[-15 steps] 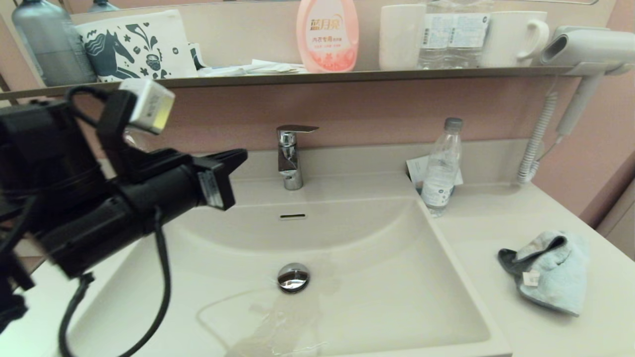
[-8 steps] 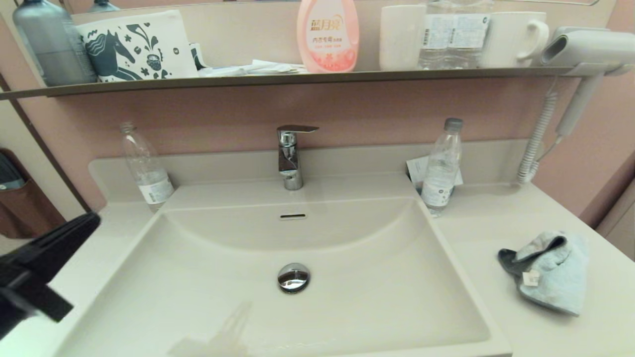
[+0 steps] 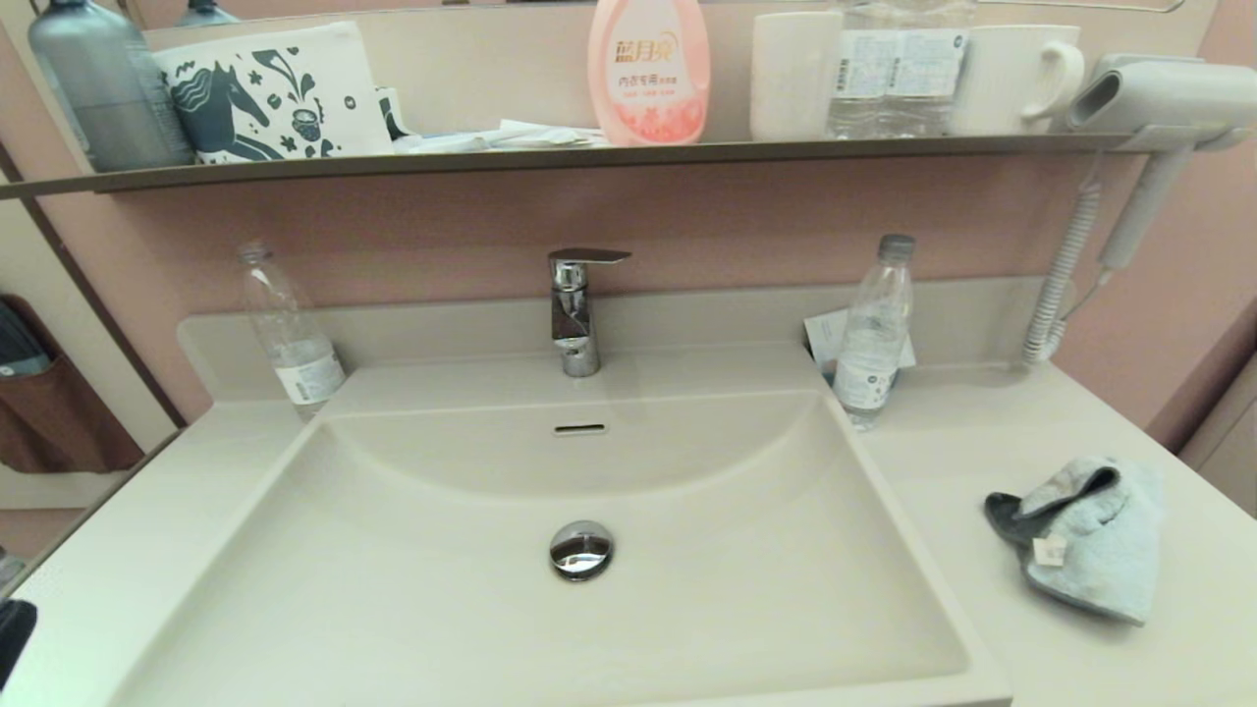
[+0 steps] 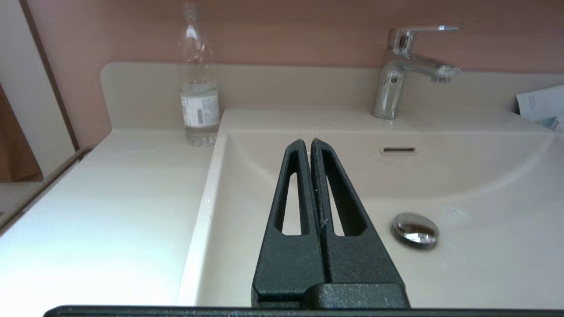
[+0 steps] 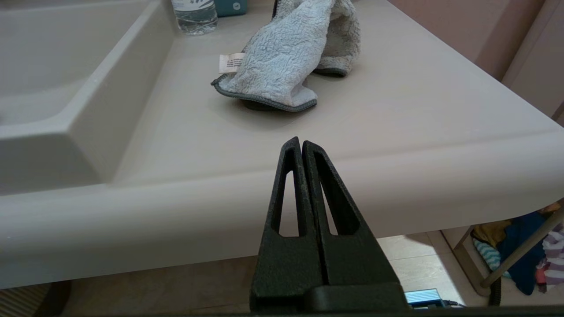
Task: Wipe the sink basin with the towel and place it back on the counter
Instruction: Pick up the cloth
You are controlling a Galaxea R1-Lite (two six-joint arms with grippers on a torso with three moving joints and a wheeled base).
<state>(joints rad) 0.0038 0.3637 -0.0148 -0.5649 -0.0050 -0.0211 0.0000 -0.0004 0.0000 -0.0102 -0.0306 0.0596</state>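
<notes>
The cream-white sink basin [image 3: 687, 589] lies in the middle, with its chrome drain plug [image 3: 580, 549] and overflow slot [image 3: 579, 428]. The light-blue towel [image 3: 1085, 540] lies crumpled on the counter [image 3: 962, 452] to the right of the basin, its dark grey reverse and white tag showing. My left gripper [image 4: 306, 141] is shut and empty, low at the basin's front left, pointing over the basin [image 4: 462, 185]. My right gripper [image 5: 300, 141] is shut and empty, held in front of the counter's front edge [image 5: 396, 176], short of the towel [image 5: 286, 57].
A chrome faucet [image 3: 574, 309] stands behind the basin. Clear water bottles stand at the back left [image 3: 290, 334] and back right [image 3: 872, 329]. A shelf [image 3: 589, 154] above carries bottles, mugs and a pouch. A hair dryer [image 3: 1159, 98] hangs at the right wall.
My left arm has drawn back from above the basin's left side toward the front left, nearly leaving the head view. The towel has not moved.
</notes>
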